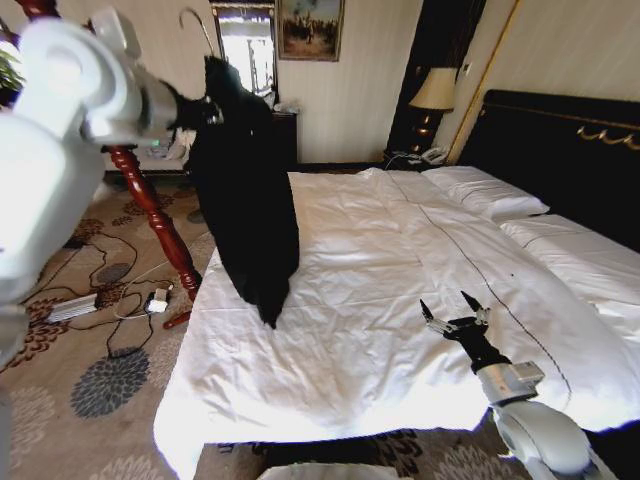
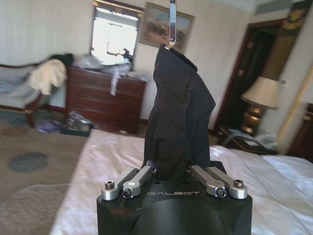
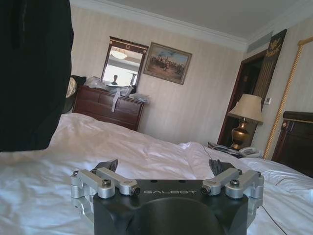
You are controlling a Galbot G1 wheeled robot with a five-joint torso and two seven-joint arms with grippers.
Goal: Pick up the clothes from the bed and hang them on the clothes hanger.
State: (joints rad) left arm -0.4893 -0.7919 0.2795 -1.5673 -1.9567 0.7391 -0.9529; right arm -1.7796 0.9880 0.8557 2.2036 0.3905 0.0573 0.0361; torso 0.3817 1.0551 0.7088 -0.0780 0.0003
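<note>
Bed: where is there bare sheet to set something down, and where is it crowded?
The bed has bare sheet through the middle, between the hanging black garment and the pillows, and along the near edge. It is crowded at the left edge, where the left hand holds the garment up, and near the right hand, open over the near side.

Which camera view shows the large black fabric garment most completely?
The head view: the large black fabric garment hangs whole from the left gripper above the white bed. The left wrist view shows its upper folds close up. The right wrist view catches one dark edge.
</note>
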